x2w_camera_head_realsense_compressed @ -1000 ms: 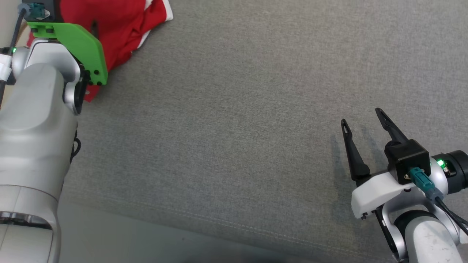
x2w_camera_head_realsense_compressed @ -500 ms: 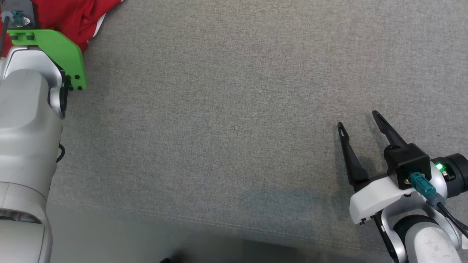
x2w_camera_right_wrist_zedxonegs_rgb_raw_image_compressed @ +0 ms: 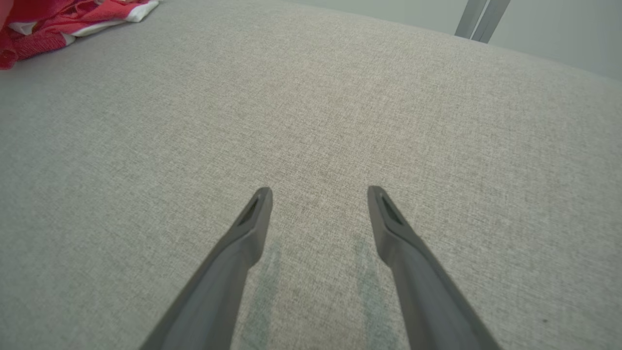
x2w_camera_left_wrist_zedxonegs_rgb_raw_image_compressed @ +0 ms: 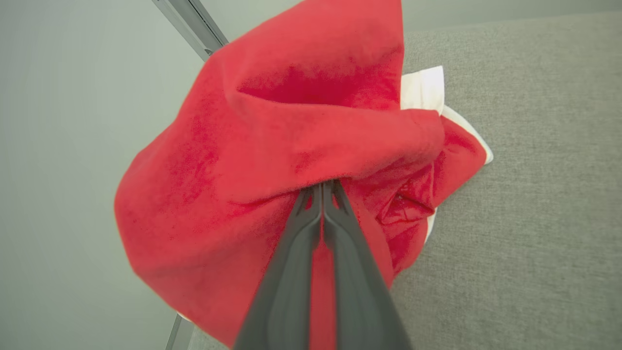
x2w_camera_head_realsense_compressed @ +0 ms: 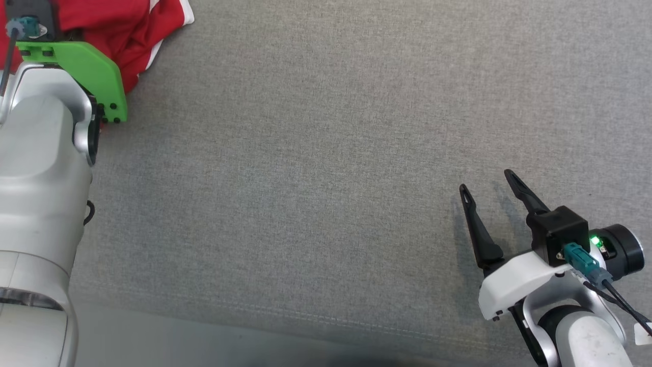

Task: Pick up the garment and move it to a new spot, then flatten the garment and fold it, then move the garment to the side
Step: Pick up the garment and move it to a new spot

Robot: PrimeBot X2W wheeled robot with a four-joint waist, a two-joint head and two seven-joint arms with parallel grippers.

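A grey woven fabric surface point(x2w_camera_head_realsense_compressed: 326, 153) spreads wide under soft, even light, its stitched seam point(x2w_camera_head_realsense_compressed: 305, 315) along the six o'clock edge, pale floor point(x2w_camera_head_realsense_compressed: 178, 339) below, a grey metal bar point(x2w_camera_right_wrist_zedxonegs_rgb_raw_image_compressed: 481, 19) at one o'clock.

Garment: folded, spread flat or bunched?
Bunched. The red garment is a crumpled heap, white trim poking out, with the left gripper shut on a fold.
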